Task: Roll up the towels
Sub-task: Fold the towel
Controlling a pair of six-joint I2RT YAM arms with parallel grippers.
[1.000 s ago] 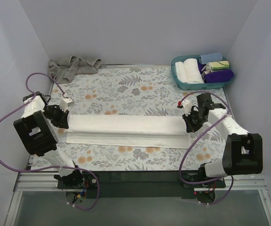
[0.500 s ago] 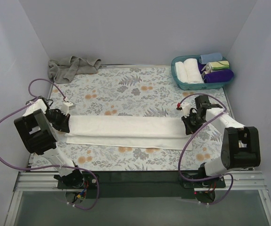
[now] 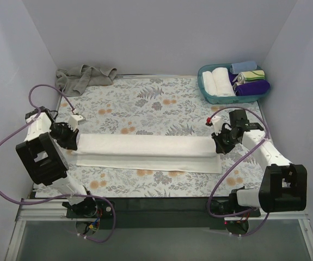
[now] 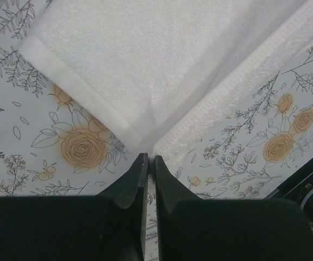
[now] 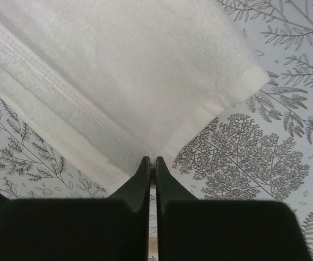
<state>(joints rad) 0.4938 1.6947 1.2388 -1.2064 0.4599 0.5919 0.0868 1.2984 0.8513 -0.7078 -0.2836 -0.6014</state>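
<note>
A large white towel [image 3: 145, 149] lies folded lengthwise in a long strip across the flowered table mat. My left gripper [image 3: 71, 138] is shut on the white towel's left corner [image 4: 145, 138]. My right gripper [image 3: 220, 142] is shut on its right corner [image 5: 159, 144]. Both wrist views show thin black jaws pinching the cloth at a fold point. A crumpled grey-beige towel [image 3: 83, 78] lies at the back left, away from both grippers.
A teal basket [image 3: 210, 93] at the back right holds white rolled towels [image 3: 217, 80] and blue, striped and purple rolls. White walls stand close on three sides. A purple cable [image 3: 46, 92] loops above the left arm.
Both grippers have shifted a little with the towel corners, drawing the upper fold slightly back and forth. The towel stays stretched between them.
</note>
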